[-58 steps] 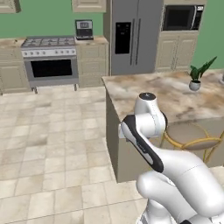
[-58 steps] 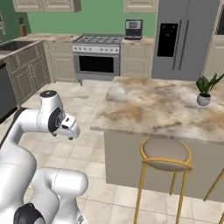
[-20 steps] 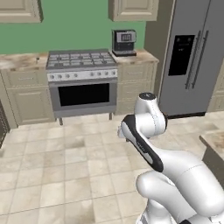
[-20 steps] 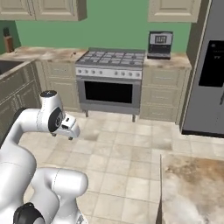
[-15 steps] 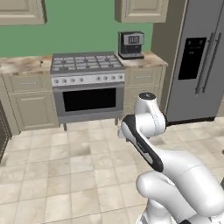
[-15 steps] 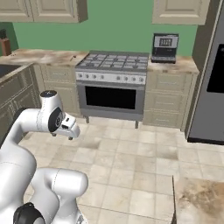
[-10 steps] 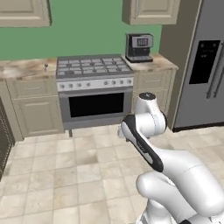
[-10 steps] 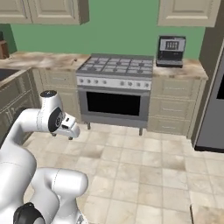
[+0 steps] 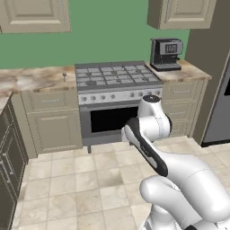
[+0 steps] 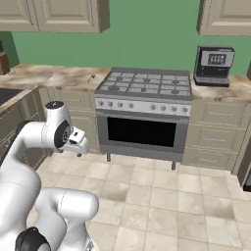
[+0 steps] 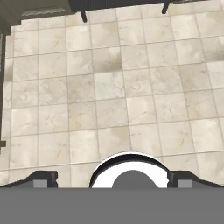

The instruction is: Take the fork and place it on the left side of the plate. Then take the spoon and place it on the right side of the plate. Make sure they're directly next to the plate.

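Gripper (image 11: 112,178) is spread wide with nothing between the jaws. The two dark fingertips (image 11: 43,178) sit far apart at the bottom of the hand view. It looks straight down on the beige tiled floor (image 11: 113,96). At the top edge of that view are the dark underside of the range and two of its short legs (image 11: 82,17).

In the right base view the gripper (image 10: 80,147) hangs off the folded white arm (image 10: 34,137), over the floor and well short of the cabinets, touching nothing.

Against the green wall (image 9: 108,31) stands a steel gas range (image 9: 117,76) with a dark oven window (image 9: 112,119). Marbled counter (image 9: 31,78) runs on both sides of it. A black and silver coffee machine (image 9: 166,54) stands upright on the counter stretch right of the range, near the back edge. Beige upper cabinets (image 9: 33,15) hang above, with beige drawers and doors (image 9: 49,130) below the counter. A grey fridge side (image 9: 220,108) is at the right edge of the left base view. Dark lower cabinets (image 9: 6,157) are at its left edge.

One small thin grey thing (image 9: 64,76) is on the counter just left of the range, close to the range's edge. It is too small to tell whether it is the spoon or something else. The same speck (image 10: 91,77) shows in the right base view, well apart from the gripper.
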Motion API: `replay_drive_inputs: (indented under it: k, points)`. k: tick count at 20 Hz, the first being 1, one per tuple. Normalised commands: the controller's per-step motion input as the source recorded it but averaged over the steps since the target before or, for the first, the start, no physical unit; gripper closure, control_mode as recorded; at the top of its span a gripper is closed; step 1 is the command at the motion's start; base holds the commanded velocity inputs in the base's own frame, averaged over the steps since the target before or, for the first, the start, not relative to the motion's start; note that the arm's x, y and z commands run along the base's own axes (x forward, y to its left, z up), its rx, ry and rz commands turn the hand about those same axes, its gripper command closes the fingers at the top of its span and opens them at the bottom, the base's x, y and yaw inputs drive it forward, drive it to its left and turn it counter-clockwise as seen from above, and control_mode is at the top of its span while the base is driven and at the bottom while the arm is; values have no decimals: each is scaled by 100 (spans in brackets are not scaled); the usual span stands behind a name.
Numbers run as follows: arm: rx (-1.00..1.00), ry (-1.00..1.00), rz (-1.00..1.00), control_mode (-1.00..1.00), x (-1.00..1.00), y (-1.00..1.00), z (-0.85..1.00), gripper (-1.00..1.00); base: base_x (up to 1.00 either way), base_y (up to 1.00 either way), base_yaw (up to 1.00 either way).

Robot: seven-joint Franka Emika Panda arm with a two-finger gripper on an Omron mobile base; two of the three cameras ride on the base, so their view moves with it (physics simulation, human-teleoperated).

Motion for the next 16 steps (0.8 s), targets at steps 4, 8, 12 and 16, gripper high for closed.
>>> replay_drive_inputs:
  k: [4,8,12,16]
  points:
    - [0,0,0,100,0,0,0,-100,82,67,0]
    - [0,0,0,100,0,0,0,-100,82,66,0]
    - [0,0,0,100,0,0,0,-100,80,68,0]
    - [0,0,0,100,0,0,0,-100,76,68,0]
